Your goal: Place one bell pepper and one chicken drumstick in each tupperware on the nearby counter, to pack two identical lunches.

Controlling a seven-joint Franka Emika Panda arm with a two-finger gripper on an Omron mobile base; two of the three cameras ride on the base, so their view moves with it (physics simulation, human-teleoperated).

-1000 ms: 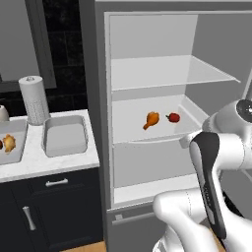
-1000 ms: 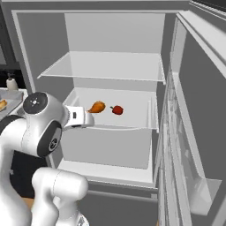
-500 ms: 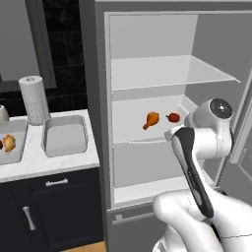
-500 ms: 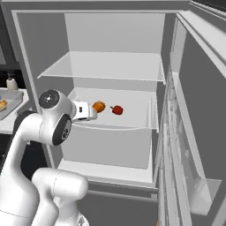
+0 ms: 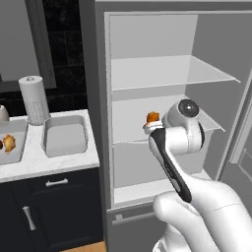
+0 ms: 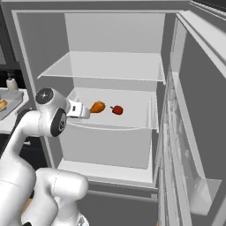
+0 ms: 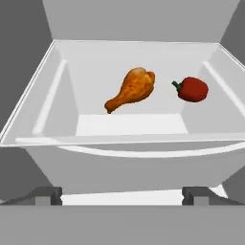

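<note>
Drumstick (image 7: 131,89) was golden orange-brown, darker at the meaty end. Bell pepper (image 7: 193,89) was deep red with a dark stem. Fridge shelf (image 7: 129,123) they lay on was pale translucent white. Counter (image 5: 34,158) was white marble-patterned, over black cabinets (image 5: 49,211) with silver handles.

Arm (image 6: 53,117) swung left, closer to drumstick (image 6: 97,107).
</note>
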